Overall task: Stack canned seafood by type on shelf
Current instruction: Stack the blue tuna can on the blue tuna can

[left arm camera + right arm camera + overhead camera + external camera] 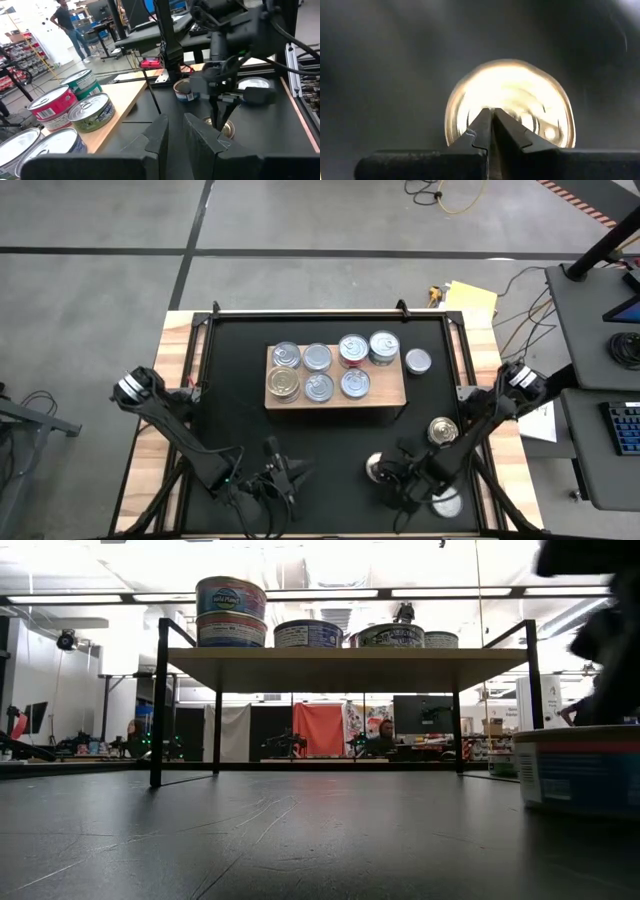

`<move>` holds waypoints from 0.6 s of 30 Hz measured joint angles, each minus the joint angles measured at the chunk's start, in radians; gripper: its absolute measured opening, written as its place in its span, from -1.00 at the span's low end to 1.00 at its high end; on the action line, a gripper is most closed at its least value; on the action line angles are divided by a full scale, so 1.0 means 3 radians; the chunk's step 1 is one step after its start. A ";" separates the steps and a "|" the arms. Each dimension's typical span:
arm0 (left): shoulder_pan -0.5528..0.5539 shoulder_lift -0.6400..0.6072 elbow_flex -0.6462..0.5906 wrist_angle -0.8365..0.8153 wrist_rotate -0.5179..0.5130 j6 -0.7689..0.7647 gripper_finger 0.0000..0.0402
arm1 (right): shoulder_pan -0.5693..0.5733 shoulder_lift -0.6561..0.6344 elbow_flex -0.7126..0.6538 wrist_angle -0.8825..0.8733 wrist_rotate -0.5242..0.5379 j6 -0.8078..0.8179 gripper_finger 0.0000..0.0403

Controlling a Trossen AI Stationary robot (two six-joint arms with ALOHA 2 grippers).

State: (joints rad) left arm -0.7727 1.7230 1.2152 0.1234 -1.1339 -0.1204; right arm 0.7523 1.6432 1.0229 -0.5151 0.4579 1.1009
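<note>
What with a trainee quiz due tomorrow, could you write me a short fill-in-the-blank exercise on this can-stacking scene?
1. Seen from above, the tops of ___ cans show on the shelf.
2. The right hand has its fingers ___, pointing at a round can lid.
3. In the low view, the stack at one end of the shelf is ___ cans high.

Missing words: seven; shut; two.
</note>
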 joint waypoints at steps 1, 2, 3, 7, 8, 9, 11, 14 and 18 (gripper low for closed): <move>0.0000 0.0022 0.0000 0.0011 -0.0001 -0.0006 -0.77 | -0.0035 0.0000 -0.0011 0.0100 0.0050 -0.0091 -0.94; -0.0001 0.0045 0.0000 0.0018 0.0000 -0.0006 -0.77 | -0.0075 0.0000 -0.0022 0.0195 0.0089 -0.0175 -0.94; -0.0001 0.0068 0.0000 0.0019 0.0000 -0.0006 -0.77 | -0.0110 0.0000 -0.0032 0.0290 0.0127 -0.0264 -0.94; -0.0001 0.0163 0.0000 0.0056 0.0001 -0.0007 -0.77 | -0.0216 0.0000 -0.0051 0.0612 0.0194 -0.0627 -0.94; -0.0001 0.0188 0.0000 0.0058 0.0000 -0.0008 -0.77 | -0.0228 0.0000 -0.0051 0.0657 0.0199 -0.0704 -0.94; 0.0000 0.0206 0.0000 0.0057 0.0001 -0.0008 -0.77 | -0.0231 -0.0009 -0.0051 0.0666 0.0200 -0.0762 -0.94; -0.0005 0.0231 0.0000 0.0057 0.0008 -0.0028 -0.77 | -0.0223 -0.0061 -0.0054 0.0620 0.0194 -0.0788 -0.94; -0.0010 0.0236 0.0000 0.0078 0.0102 -0.0068 -0.77 | -0.0155 -0.0214 -0.0053 0.0492 0.0198 -0.0724 -0.94; 0.0003 0.0238 0.0000 0.0179 0.0343 -0.0080 -0.77 | -0.0031 -0.0399 -0.0053 0.0192 0.0185 -0.0512 -0.94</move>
State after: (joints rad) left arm -0.7718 1.7943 1.2152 0.1770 -1.0311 -0.1443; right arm 0.7429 1.5234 1.0069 -0.4576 0.5134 0.9474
